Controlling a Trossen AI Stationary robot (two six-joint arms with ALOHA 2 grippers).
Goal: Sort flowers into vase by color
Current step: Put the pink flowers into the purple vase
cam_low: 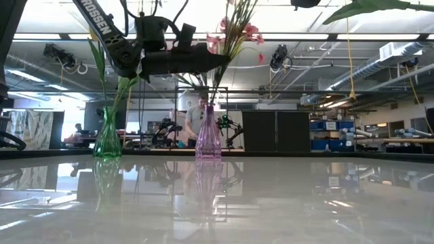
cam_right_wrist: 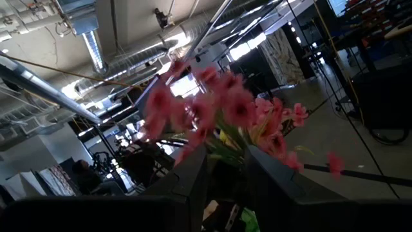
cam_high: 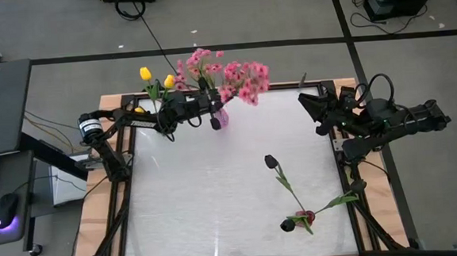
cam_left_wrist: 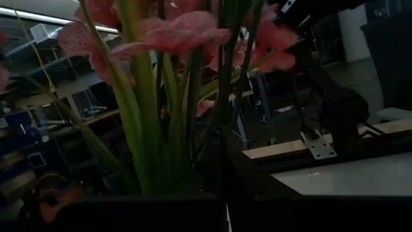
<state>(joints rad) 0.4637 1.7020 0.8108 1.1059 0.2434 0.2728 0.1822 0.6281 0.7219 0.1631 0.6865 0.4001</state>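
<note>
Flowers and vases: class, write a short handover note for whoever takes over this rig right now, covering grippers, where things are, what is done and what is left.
Left gripper: shut, among the pink flowers' stems above the purple vase; whether it grips one is unclear.
Right gripper: waiting over the table's right edge.
Done: pink flowers in the purple vase, yellow tulips in the green vase.
Left: no loose flowers show; three dark tulips stand in a red vase on the table's right side.
</note>
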